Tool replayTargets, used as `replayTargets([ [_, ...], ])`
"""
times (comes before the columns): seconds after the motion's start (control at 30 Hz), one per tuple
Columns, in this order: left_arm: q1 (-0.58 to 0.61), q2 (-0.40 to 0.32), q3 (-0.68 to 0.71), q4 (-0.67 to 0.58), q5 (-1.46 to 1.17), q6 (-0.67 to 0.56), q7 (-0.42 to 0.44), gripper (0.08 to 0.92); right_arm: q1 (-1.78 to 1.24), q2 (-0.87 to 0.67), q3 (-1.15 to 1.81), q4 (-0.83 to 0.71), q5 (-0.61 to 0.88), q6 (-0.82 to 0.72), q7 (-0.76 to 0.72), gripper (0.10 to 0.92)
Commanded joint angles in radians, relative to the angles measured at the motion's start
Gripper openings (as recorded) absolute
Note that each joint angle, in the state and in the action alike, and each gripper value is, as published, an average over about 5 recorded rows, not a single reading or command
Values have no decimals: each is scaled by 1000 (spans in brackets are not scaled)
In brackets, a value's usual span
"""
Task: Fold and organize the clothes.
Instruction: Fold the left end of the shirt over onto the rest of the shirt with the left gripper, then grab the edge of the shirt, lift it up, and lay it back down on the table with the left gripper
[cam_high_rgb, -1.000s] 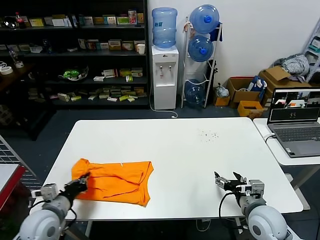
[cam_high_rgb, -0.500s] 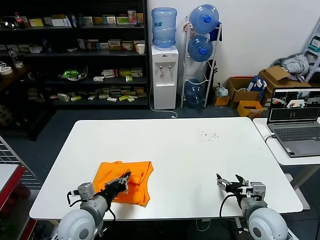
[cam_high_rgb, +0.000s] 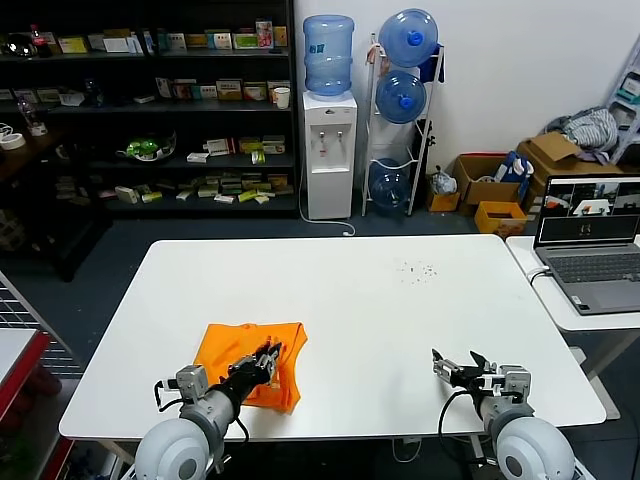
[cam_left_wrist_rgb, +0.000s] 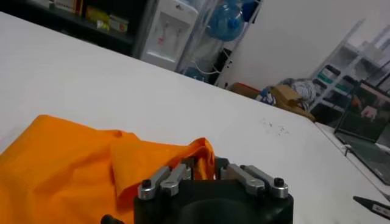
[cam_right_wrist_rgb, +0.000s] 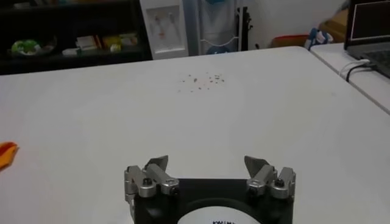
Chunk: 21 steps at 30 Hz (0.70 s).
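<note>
One left end effector (cam_high_rgb: 262, 359) clamped on orange T-shirt (cam_high_rgb: 251, 345), right end effector (cam_high_rgb: 458, 366) apart near table (cam_high_rgb: 400, 300) edge.

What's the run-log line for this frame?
left gripper: shut on T-shirt, near table edge | right gripper: open, idle

Both arms end in rounded light-grey housings. Each carries a black tool body with silver metal finger links fastened by dark screws: left tool (cam_high_rgb: 262, 357), right tool (cam_high_rgb: 455, 365). Thin black cables loop beside each wrist. The right tool's base bears a white disc with partial black lettering.
</note>
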Motion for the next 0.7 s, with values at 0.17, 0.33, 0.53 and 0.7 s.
replayTargets([
  [0.17,47,110,-74,-60,-28,7,13,496,1,-6,6,4,4,2,-10,823],
  [0.33,121,273,-262,8,-64,5,87,644,-1,-10,11,11,4,5,-21,823],
  [0.53,111,460,-331,161,-139,21,222,797,1,-12,5,19,5,6,-30,823],
  [0.7,63,537,-270,254,-200,72,321,822,-2,-8,2,22,3,7,-31,823],
])
